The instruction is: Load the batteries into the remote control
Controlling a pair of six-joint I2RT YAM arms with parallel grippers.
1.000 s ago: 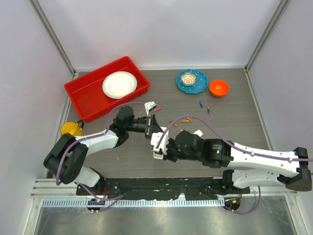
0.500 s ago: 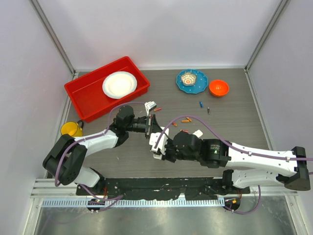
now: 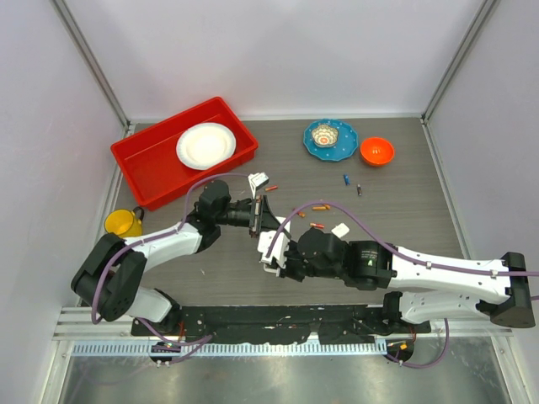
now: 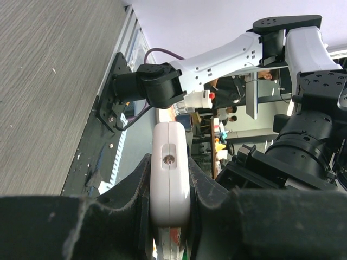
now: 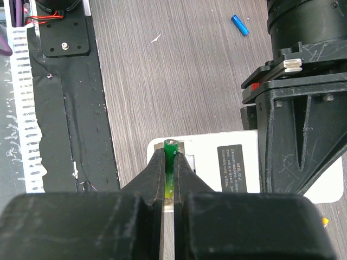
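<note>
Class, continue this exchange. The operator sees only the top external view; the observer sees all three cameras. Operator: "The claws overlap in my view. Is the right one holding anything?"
Observer: Yes. The right claw is shut on a green battery, clear in its wrist view.
Operator: What lies beneath it?
Observer: The remote control, white back up, printed label showing.
Operator: Who holds the remote?
Observer: The left claw, shut on it; its wrist view shows the remote end-on in its grip.

The right end effector (image 5: 170, 158) hides most of the green battery (image 5: 171, 145) between its jaws.
</note>
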